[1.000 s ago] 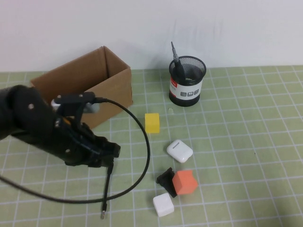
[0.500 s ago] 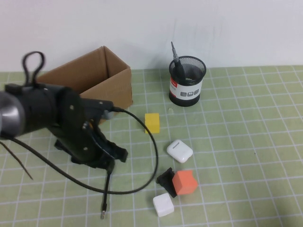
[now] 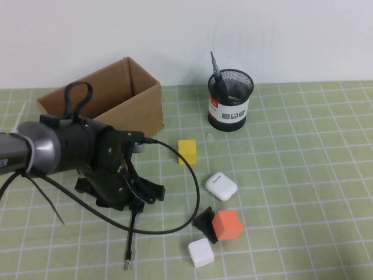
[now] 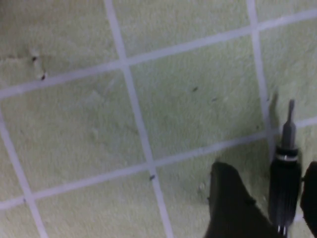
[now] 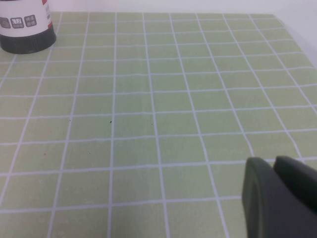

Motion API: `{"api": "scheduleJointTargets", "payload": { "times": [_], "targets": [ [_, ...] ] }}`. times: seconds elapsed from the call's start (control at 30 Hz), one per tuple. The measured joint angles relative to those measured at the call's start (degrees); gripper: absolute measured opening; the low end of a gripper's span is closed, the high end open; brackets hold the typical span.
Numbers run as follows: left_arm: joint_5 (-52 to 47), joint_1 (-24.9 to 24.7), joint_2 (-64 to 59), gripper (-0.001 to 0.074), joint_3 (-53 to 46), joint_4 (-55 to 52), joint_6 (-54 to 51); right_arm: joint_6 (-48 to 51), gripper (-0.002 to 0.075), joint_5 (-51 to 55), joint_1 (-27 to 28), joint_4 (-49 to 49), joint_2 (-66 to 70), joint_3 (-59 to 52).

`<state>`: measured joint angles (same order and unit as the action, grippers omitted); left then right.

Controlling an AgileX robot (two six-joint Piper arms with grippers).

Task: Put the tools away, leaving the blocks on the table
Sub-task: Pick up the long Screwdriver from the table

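A thin black pen-like tool (image 3: 132, 236) lies on the green grid mat (image 3: 291, 175), metal tip toward the near edge. My left gripper (image 3: 136, 205) is low over its far end. In the left wrist view the tool (image 4: 286, 171) lies between the open fingers (image 4: 229, 206) with a gap on each side. A black-handled screwdriver (image 3: 217, 74) stands in the black mesh cup (image 3: 230, 102). The scissors are out of view. The yellow cube (image 3: 187, 151), orange cube (image 3: 227, 225), white cube (image 3: 201, 252) and black piece (image 3: 204, 220) sit on the mat. My right gripper (image 5: 277, 198) is shut and empty above bare mat.
An open cardboard box (image 3: 111, 102) stands at the back left, just behind my left arm. A white rounded case (image 3: 221, 186) lies between the yellow and orange cubes. The mesh cup also shows in the right wrist view (image 5: 27, 25). A black cable loops over the mat by the left arm.
My left arm has come down and its wrist has turned, bringing the gripper closer over the far end of the pen-like tool. The tool and the blocks have not moved.
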<state>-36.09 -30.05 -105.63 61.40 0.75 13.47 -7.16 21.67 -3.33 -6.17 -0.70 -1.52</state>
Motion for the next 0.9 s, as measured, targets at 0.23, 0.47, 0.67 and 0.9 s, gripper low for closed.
{"api": "scheduleJointTargets", "payload": {
  "times": [0.23,0.47,0.67,0.9],
  "targets": [
    [0.49,0.0,-0.4,0.0101,0.33,-0.75,0.03,0.0,-0.0011,0.0,0.0,0.0,0.0,0.0],
    [1.22,0.0,-0.4,0.0055,0.37,-0.45,-2.62,0.0,-0.0011,0.0,0.0,0.0,0.0,0.0],
    [2.93,-0.27,2.43,0.0055,1.78,4.28,-7.99,0.0,-0.0011,0.0,0.0,0.0,0.0,0.0],
    [13.67,-4.21,6.95,0.0055,5.24,8.05,-17.78,0.0,-0.0011,0.0,0.0,0.0,0.0,0.0]
  ]
}}
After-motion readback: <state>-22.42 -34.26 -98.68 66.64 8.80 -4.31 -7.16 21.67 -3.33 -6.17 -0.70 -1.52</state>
